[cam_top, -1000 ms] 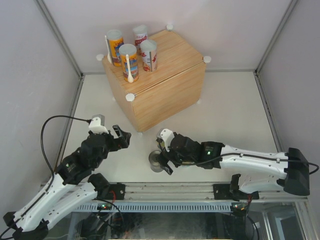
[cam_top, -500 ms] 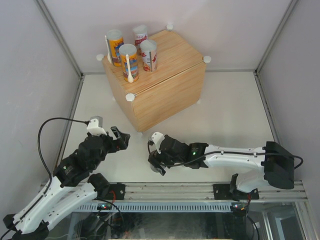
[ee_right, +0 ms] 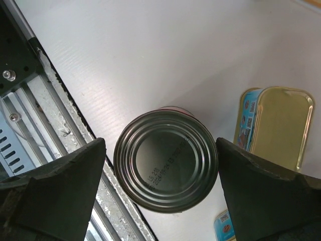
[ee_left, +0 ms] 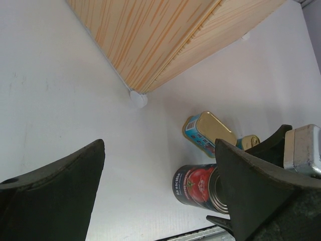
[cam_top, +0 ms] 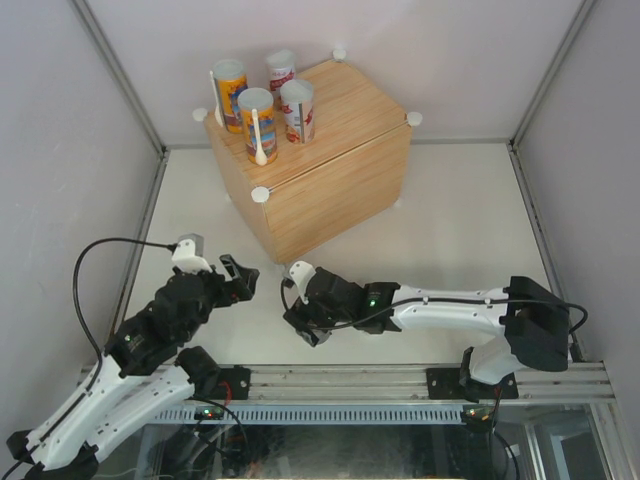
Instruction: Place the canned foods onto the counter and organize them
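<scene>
Where steel shows, can (ee_right: 165, 160) is ringed.

Faint stamp on can (ee_right: 166, 160) lid, txt illegible

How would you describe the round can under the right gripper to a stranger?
In front of the big wooden box, near the metal rail, stands a dark round can. Unlike the flat gold-topped tins beside it, it has a ribbed silver top and a tomato label.

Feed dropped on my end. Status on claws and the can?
Right claw open over dark-blue can, no grip. Left claw open, empty. Gold tin close beside can, not touching.
</scene>
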`<control>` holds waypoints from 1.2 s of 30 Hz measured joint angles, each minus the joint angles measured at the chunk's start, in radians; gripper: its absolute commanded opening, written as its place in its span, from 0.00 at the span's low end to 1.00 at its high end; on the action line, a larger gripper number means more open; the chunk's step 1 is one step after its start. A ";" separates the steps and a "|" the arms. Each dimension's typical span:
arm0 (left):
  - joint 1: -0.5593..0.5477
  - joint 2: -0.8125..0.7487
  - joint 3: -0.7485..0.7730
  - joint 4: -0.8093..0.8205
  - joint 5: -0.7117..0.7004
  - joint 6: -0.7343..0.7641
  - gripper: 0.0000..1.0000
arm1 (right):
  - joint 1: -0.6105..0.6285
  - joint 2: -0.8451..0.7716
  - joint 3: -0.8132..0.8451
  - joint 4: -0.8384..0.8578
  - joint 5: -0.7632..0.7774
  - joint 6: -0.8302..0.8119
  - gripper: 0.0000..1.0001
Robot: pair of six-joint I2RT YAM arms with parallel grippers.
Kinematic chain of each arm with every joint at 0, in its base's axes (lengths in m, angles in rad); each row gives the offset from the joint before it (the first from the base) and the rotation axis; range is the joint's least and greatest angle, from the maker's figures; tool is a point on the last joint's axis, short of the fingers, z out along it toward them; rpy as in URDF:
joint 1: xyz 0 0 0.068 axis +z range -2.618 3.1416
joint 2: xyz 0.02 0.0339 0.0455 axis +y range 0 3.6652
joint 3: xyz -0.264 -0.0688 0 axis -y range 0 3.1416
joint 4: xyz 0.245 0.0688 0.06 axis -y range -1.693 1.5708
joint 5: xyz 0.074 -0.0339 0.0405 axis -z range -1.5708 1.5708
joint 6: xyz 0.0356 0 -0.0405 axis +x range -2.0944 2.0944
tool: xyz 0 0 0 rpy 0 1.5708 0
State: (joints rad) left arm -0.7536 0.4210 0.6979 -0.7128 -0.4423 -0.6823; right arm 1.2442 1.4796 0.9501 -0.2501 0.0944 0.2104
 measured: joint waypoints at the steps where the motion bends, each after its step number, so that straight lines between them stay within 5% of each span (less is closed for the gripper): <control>1: 0.000 -0.002 -0.004 0.001 0.000 0.000 0.94 | 0.000 0.007 0.003 0.002 -0.001 -0.003 0.88; 17: 0.009 -0.030 -0.032 -0.007 0.000 0.000 0.94 | -0.014 0.032 0.008 0.001 -0.026 -0.013 0.76; 36: 0.010 -0.042 -0.047 -0.006 0.000 -0.008 0.95 | -0.014 0.094 0.025 -0.006 -0.052 -0.008 0.81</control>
State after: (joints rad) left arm -0.7437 0.3786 0.6510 -0.7193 -0.4423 -0.6899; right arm 1.2297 1.5734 0.9752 -0.2558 0.0425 0.2024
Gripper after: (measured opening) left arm 0.944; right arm 0.819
